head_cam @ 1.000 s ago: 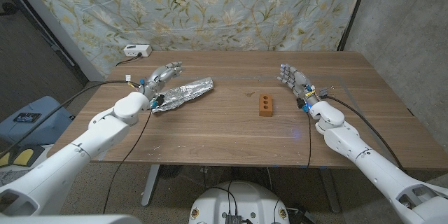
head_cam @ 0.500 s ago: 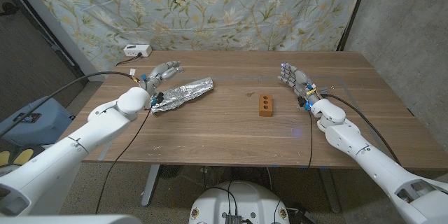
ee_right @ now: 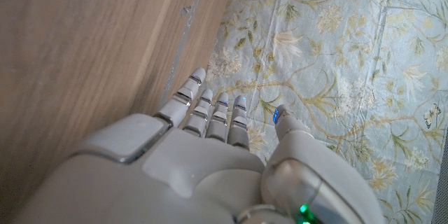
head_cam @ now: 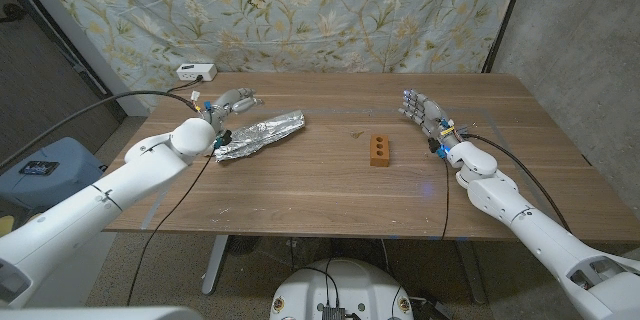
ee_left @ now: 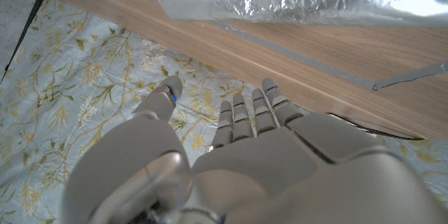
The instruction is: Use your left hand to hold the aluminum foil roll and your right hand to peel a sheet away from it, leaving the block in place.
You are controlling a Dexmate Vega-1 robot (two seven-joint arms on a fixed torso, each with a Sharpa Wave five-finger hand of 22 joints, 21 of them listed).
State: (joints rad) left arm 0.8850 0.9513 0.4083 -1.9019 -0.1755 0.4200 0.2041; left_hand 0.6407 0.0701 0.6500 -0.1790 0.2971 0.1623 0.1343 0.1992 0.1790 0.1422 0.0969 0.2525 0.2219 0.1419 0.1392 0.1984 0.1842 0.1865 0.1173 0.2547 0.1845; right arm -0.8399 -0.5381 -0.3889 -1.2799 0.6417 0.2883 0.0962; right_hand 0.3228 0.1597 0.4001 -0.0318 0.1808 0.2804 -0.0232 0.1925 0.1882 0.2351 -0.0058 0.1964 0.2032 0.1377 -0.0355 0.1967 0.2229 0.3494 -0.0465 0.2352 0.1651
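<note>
Drifting outward and toward the far edge over the last second, the left robot hand [head_cam: 226,102] is now sitting just behind the near end of the aluminum foil roll [head_cam: 259,133], fingers apart and holding nothing; a second ago it was lying closer against the roll's side. In the left wrist view the roll is passing beyond the fingertips [ee_left: 243,112] with a clear gap, so no contact is being made. The right robot hand [head_cam: 420,112] is hardly moving: it is standing with its fingers spread and empty, well apart from the roll and just beyond the block [head_cam: 379,149]. Both roll and block are staying where they were.

For the task this is reading as an approach not yet turned into a grip. The left robot hand is repositioning rather than closing, so the roll is still unsecured and peeling cannot sensibly begin; the foil looks crumpled and light, and is likely to slide if tugged before it is pinned.

The wooden table [head_cam: 300,190] is carrying the roll lying diagonally at its left side and the block near the middle. A floral cloth [head_cam: 300,20] is hanging behind it, a small white box [head_cam: 195,72] is sitting at the far left corner, and cables are trailing along both arms.
</note>
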